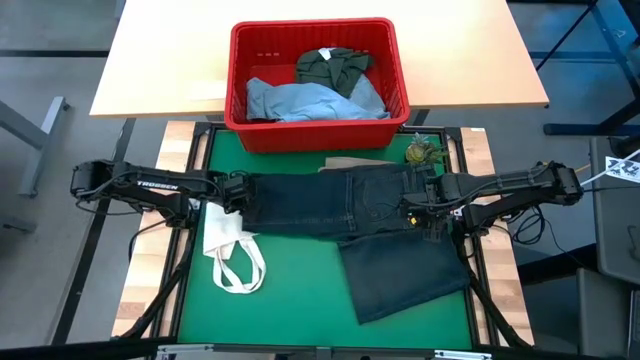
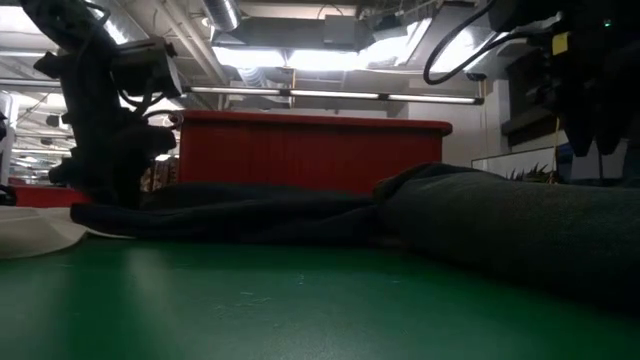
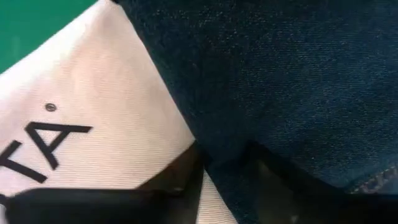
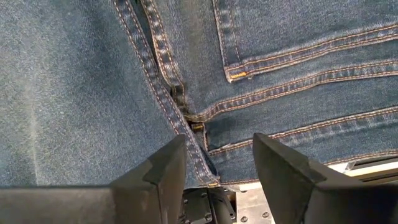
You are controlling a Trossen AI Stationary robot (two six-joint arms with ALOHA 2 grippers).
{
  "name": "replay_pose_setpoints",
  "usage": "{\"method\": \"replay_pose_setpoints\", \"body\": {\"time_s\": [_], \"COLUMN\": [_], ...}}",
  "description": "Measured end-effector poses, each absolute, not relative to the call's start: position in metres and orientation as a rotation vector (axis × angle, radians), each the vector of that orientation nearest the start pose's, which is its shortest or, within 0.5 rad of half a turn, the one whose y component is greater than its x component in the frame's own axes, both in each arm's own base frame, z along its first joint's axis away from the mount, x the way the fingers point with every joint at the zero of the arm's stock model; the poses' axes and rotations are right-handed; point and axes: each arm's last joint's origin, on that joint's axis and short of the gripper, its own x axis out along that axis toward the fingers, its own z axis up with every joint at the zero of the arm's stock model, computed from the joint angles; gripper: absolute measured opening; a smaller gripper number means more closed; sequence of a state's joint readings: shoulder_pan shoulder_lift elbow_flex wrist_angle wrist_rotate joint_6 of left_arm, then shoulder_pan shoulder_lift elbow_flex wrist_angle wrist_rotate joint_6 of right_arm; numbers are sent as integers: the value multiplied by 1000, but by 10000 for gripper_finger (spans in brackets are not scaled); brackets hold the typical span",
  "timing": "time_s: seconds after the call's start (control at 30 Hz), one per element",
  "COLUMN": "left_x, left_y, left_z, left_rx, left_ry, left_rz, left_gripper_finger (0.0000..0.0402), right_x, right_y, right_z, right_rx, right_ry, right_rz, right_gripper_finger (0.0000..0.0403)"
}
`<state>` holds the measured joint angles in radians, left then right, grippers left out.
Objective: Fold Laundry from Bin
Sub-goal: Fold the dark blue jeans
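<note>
A: Green mat covers the bench [image 1: 300, 300] in front of me, and the dark navy jeans [image 1: 340, 205] lie flat across it, waistband toward my right arm, one leg folded down toward the near edge.

B: And the bin?

A: The red bin [image 1: 395, 70] sits beyond the mat on the pale tabletop. Inside I see light blue jeans [image 1: 300, 100] and a dark olive-green piece [image 1: 333, 65] resting on them. A beige piece [image 1: 345, 163] peeks out from under the far edge of the navy jeans.

B: Where are your grippers?

A: The left gripper [image 3: 224, 171] is down at the left end of the navy jeans, its fingers [image 3: 177, 177] apart on either side of the denim edge right where it overlaps the white tote bag [image 1: 225, 240]. The right gripper [image 4: 217, 158] is low over the waistband end, near the back-pocket seam, its fingers [image 4: 283, 165] spread on either side of the seam; I cannot tell whether they press the cloth.

B: Anything else on the mat?

A: A small green plant-like thing [image 1: 422, 152] at the far right corner.
</note>
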<state>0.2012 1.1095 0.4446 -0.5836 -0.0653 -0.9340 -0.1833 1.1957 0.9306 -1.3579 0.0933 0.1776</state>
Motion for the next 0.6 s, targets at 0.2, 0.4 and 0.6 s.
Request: {"method": "replay_pose_setpoints", "body": {"time_s": [0.2,0.4,0.6], "left_x": [159,155,139], "left_y": [33,32,29], "left_z": [147,156,167], "left_rx": [-917,-926,-966], "left_ry": [1042,989,961], "left_rz": [762,738,769], "left_gripper_finger": [10,5,3], "right_x": [167,167,167], "right_y": [-34,-34,-34], "right_z": [246,246,246], "right_rx": [209,210,215], "right_ry": [1604,1604,1601], "right_rz": [-357,-357,-353], "right_gripper_finger": [184,184,184]}}
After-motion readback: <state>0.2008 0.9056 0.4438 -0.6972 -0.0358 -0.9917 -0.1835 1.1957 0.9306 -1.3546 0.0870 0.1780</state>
